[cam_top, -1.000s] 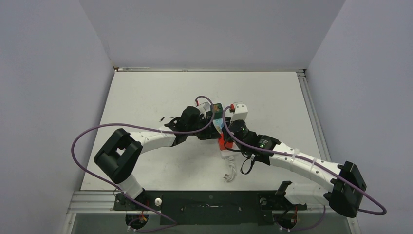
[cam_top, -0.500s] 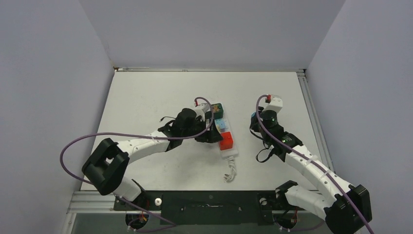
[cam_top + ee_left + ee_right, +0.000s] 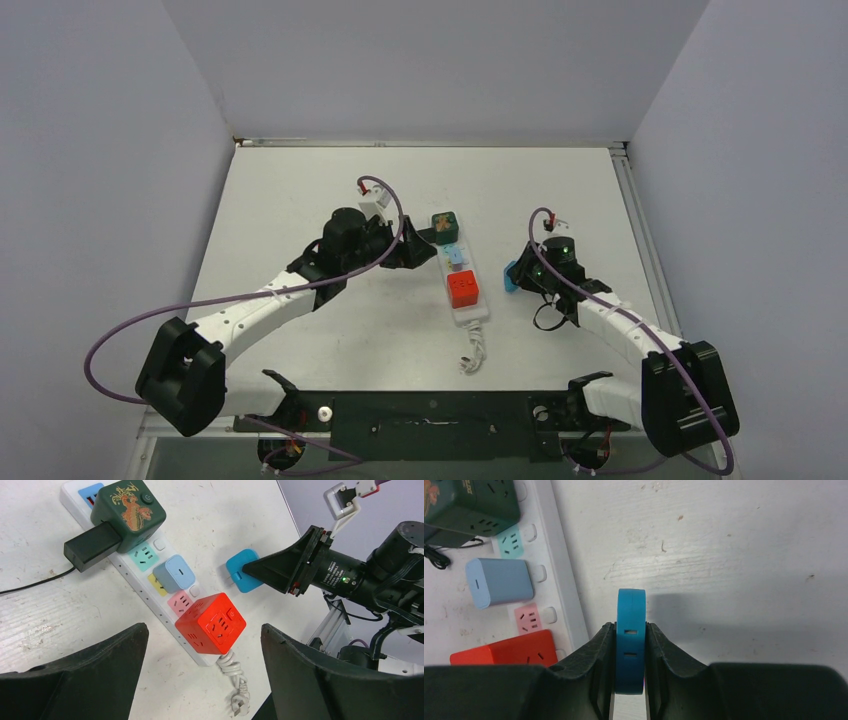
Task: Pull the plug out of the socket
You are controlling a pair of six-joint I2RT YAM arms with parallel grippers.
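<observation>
Blue plug [image 3: 631, 611] is off and pinched tight in the right gripper [image 3: 630, 628] just right of the socket [image 3: 564, 575], while the left gripper [image 3: 204, 630] gapes wide on its left holding nothing, so I reckon a sloppy release could knock that unpinned socket sideways.

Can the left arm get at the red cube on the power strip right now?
Probably yes. The left gripper hangs open beside the power strip with nothing between it and the red cube; the right gripper holds the blue plug on the other side.
</observation>
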